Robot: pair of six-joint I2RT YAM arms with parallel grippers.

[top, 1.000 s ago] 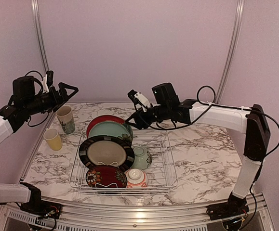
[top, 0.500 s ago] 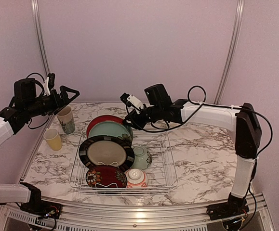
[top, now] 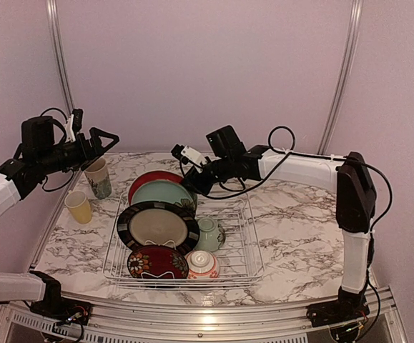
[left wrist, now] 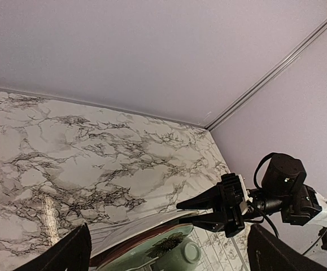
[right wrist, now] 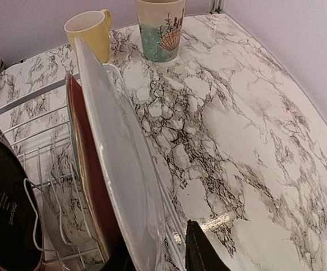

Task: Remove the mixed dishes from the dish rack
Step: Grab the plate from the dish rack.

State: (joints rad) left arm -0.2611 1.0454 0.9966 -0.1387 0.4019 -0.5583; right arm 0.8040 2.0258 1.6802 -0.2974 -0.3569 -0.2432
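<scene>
Right end effector [top: 192,186] has slid left, straddling the red plate [top: 146,179].

Mid-tabletop [top: 299,229]: wire dish rack [top: 241,246]. Standing on edge inside, back to front: red plate [top: 151,179], teal plate [top: 162,193], black-rimmed cream plate [top: 156,227], dk red floral plate [top: 156,261]. To their R in rack: pale green bowl [top: 209,234], red-striped white bowl [top: 202,264]. Outside, L on tabletop, upright: patterned tall cup [top: 98,177], yellow cup [top: 79,206].

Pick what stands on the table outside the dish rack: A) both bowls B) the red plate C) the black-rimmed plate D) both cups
D: the yellow cup and the patterned tall cup stand on the table, left of the dish rack.
</scene>
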